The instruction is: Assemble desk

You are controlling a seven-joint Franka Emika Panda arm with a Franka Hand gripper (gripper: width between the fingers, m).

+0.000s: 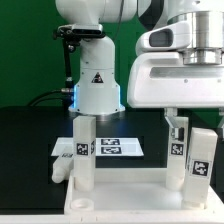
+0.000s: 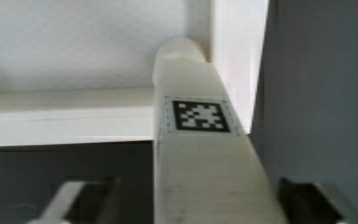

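The white desk tabletop (image 1: 130,203) lies at the front of the black table with three white legs standing on it: one at the exterior view's left (image 1: 83,152), and two at the right (image 1: 178,155) (image 1: 203,165). My gripper (image 1: 177,122) comes down from above onto the top of the outer right leg. In the wrist view that tagged leg (image 2: 201,115) runs between my fingers (image 2: 78,197), whose dark inner faces lie beside it. My gripper (image 2: 204,203) is half open and still opening around this leg. The tabletop's rim (image 2: 69,103) lies beyond it.
The marker board (image 1: 112,147) lies flat on the black table behind the desk. The big white robot base (image 1: 97,90) stands behind it, with a black cable post at its left.
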